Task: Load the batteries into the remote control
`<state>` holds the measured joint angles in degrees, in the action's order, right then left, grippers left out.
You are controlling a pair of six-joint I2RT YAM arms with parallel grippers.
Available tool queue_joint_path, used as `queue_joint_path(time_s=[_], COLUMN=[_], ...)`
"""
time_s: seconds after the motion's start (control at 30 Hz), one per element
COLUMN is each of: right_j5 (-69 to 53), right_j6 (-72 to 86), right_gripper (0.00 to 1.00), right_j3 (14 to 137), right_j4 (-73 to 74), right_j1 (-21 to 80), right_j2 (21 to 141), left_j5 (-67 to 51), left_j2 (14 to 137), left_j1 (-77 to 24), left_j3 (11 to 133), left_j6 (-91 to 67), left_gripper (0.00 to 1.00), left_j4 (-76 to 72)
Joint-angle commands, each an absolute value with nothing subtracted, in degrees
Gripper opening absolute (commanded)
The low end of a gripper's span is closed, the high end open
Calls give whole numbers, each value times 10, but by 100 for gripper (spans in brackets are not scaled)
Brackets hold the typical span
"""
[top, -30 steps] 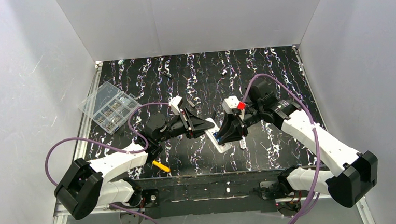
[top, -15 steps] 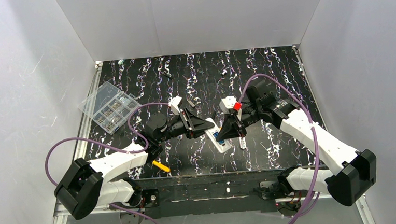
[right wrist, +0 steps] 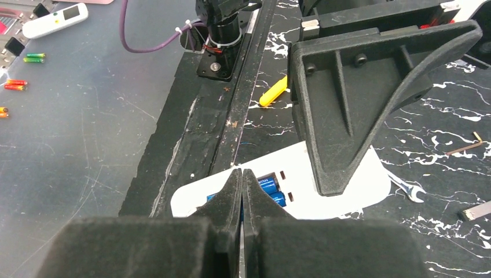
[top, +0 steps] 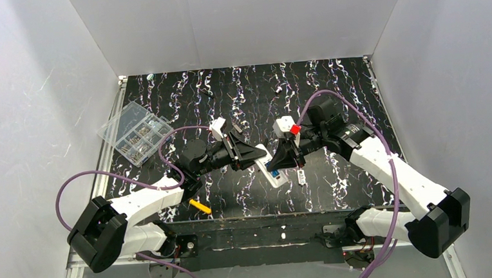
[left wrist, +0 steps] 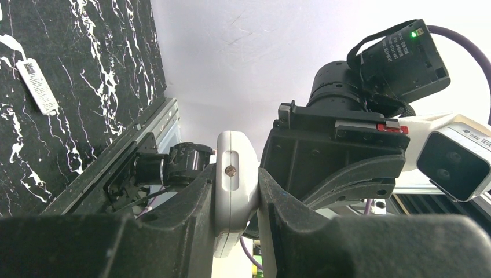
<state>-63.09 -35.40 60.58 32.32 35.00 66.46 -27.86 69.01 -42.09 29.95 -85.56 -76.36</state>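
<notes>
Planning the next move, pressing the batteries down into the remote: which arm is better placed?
Likely right: the right gripper, shut, points at the batteries in the recess, while the left gripper is busy clamping the remote control.

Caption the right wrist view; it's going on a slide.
Shut right gripper over blue batteries in the white remote control, clamped by the left gripper.

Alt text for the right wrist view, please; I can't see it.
Shut right fingers hover tip-first over blue batteries lying in the open recess of the white remote control. A left finger rests across the remote's far end; a yellow handle lies beyond.
</notes>
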Motion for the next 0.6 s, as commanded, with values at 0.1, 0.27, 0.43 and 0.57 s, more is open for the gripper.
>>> queue_joint_path(time_s=[0.1,0.27,0.43,0.57], right_j5=[-565,-581,-592,-600], right_j6=[-325,-307,-286,-265], right_gripper=[9,28,39,43], right_j3=[612,621,621,621], right_j4=[272,251,228,199], right_j1=[349,349,349,349], right_j2=[638,601,571,546], left_j5=[-324,-326,-326,-326], left_j2=[661,666,669,671], left_j1=[-428,-429,-428,-428], left_j3=[346,342,341,342], left_j6=[-897,-895,-892,-893], left_gripper=[0,0,0,0], left_j4=[-884,-884,-884,-884])
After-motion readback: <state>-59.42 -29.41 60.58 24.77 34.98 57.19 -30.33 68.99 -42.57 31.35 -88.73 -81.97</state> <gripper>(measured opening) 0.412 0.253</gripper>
